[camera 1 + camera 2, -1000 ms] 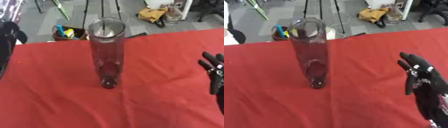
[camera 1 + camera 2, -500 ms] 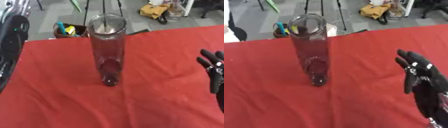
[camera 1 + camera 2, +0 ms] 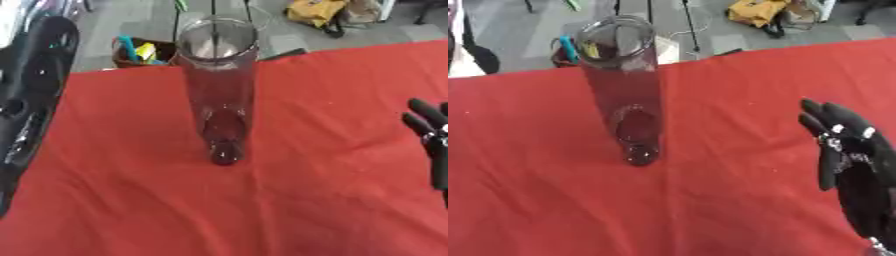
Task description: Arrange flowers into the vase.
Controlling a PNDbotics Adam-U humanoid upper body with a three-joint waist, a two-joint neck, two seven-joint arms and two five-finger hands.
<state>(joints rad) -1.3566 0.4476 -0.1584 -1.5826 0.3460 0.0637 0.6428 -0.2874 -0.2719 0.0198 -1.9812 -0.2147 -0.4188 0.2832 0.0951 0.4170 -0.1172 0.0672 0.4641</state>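
Clear vase (image 3: 626, 90) upright on red tablecloth (image 3: 535, 200); right hand (image 3: 846, 150) apart, fingers straight, holding nothing.

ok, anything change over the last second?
Mostly the camera has shifted. The left arm now shows further into the left eye view's left edge. The right hand stays open at the right, holding nothing. The vase stands upright and empty on the red cloth, as before.

right hand (image 3: 852, 150): low right, fingers straight, holding nothing | left arm (image 3: 31, 95): left edge
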